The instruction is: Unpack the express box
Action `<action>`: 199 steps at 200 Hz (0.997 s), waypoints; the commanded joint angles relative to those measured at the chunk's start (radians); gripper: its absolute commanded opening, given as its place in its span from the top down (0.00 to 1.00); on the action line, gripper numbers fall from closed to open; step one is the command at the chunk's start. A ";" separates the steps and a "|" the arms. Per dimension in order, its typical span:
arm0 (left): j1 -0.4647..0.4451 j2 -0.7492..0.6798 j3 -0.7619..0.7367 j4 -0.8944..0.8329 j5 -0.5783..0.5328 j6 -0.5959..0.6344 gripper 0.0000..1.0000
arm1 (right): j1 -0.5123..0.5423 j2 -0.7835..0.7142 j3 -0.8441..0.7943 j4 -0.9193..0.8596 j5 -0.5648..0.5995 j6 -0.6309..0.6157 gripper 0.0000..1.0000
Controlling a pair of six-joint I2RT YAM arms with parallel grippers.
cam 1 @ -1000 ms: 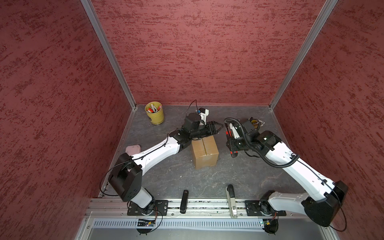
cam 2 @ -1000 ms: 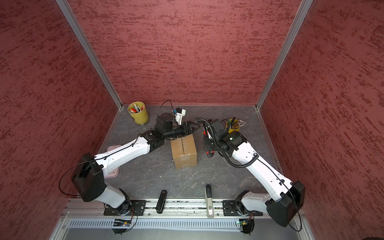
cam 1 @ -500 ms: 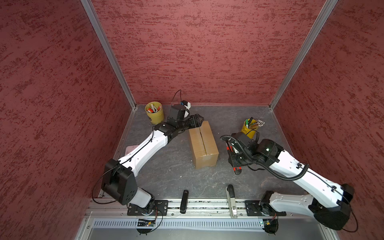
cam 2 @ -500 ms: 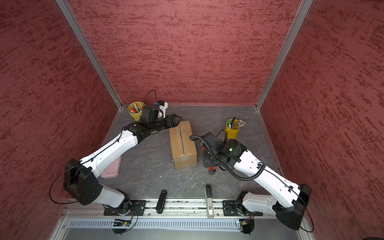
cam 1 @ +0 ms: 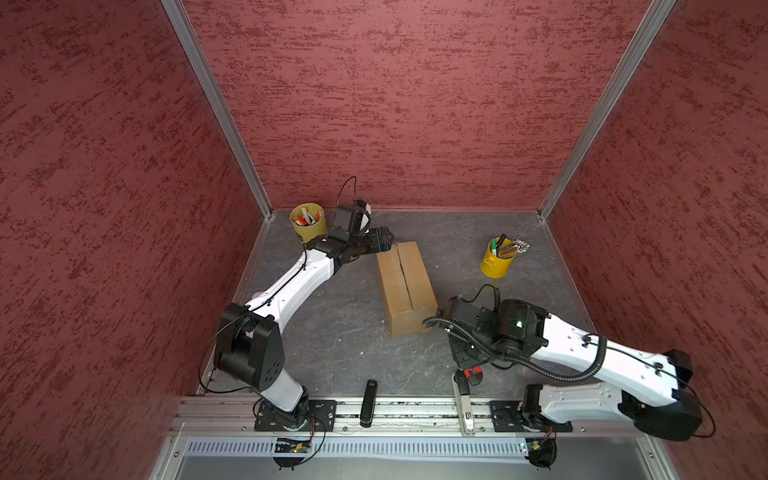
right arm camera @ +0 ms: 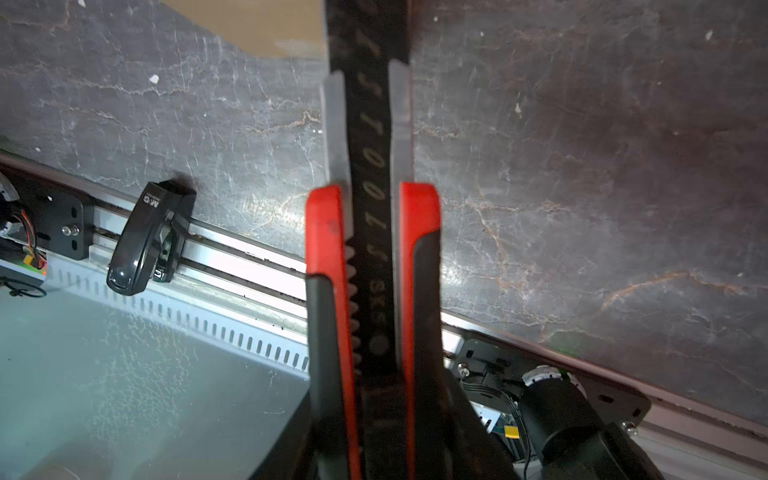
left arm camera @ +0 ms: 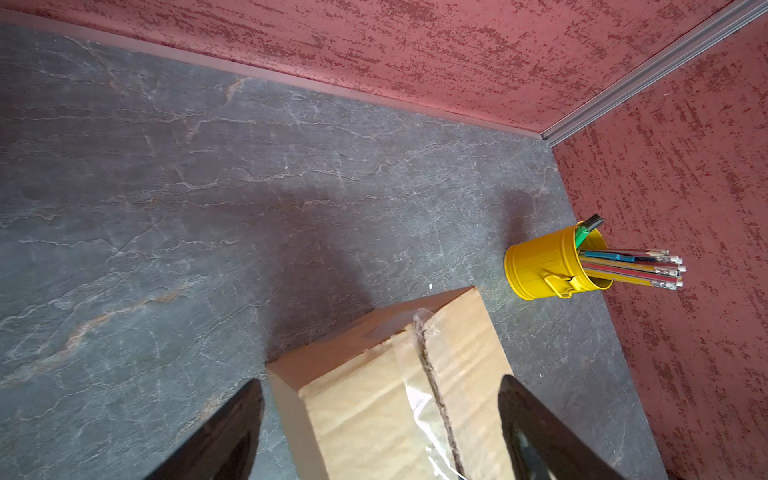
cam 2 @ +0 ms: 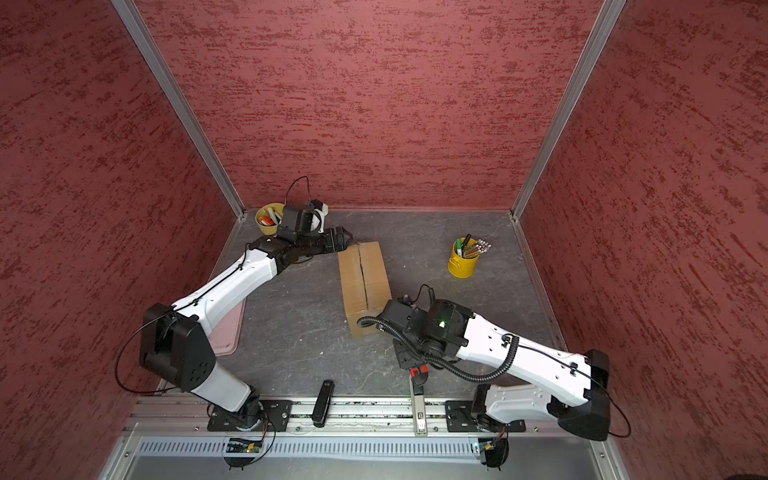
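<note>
In both top views the right arm (cam 1: 582, 353) covers the near right corner of the box (cam 1: 405, 282) and most of the knife (cam 1: 471, 371); only a red bit shows. The left wrist view cuts the box off. The right wrist view shows the knife blurred, its end cut off. The left arm (cam 2: 224, 291) hides most of the tray (cam 2: 226, 338) by the left edge of the table (cam 2: 311, 332).

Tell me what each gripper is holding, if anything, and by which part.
The right gripper holds a red-and-black plastic utility knife by its handle. The left gripper is open at the brown cardboard express box, holding nothing.
</note>
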 commanded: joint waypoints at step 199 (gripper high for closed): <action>0.060 0.169 0.027 0.213 0.202 0.060 0.05 | -0.046 0.251 0.102 -0.018 -0.094 -0.061 1.00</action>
